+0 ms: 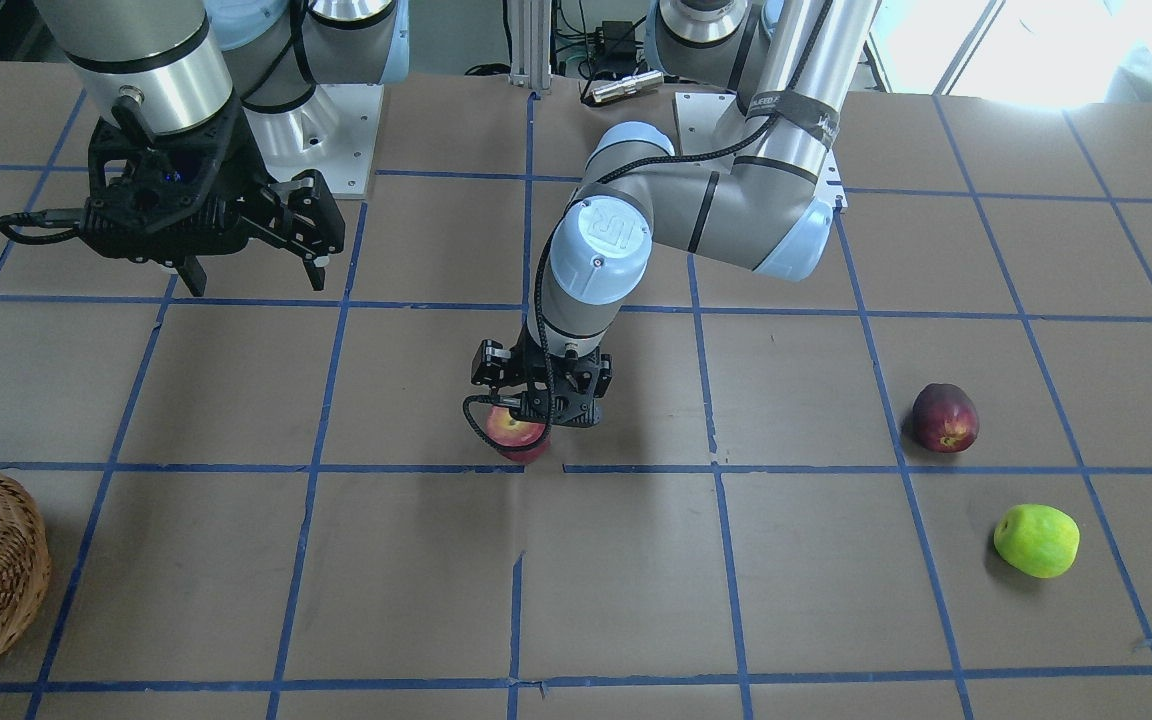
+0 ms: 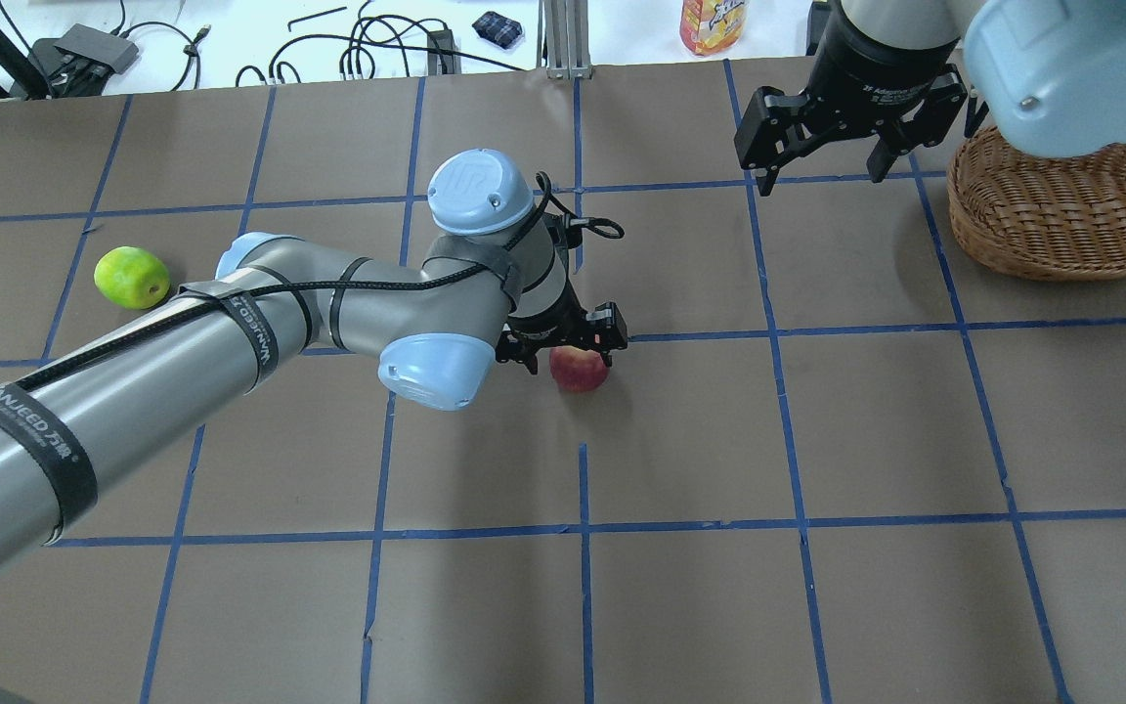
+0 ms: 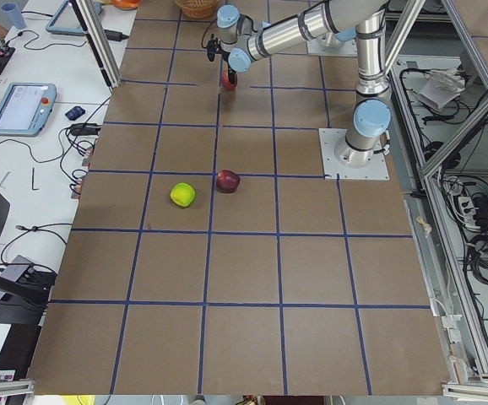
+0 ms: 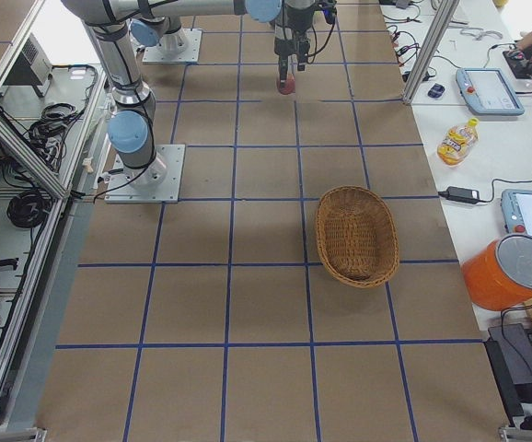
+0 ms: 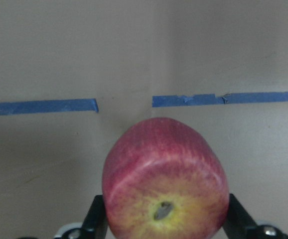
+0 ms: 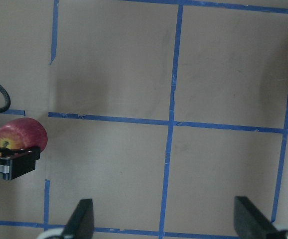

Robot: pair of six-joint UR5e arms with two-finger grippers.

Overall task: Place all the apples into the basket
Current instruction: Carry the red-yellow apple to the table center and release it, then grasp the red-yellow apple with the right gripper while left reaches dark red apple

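Note:
The red apple (image 5: 165,184) with a yellowish patch sits between the fingers of my left gripper (image 2: 568,352) at the table's middle; the fingers (image 5: 95,219) are opening around it. It also shows in the front view (image 1: 519,432). The dark maroon apple (image 1: 946,417) and the yellow-green apple (image 1: 1036,540) lie on the table on my left side. In the overhead view the green apple (image 2: 131,277) shows, and my left arm hides the maroon one. My right gripper (image 2: 822,176) hangs open and empty beside the wicker basket (image 2: 1061,215).
A drink bottle (image 2: 714,20) and cables lie beyond the table's far edge. The arm base plates (image 1: 336,130) stand at the robot's side. An orange bucket (image 4: 514,272) and a tablet (image 4: 489,89) sit on the side bench.

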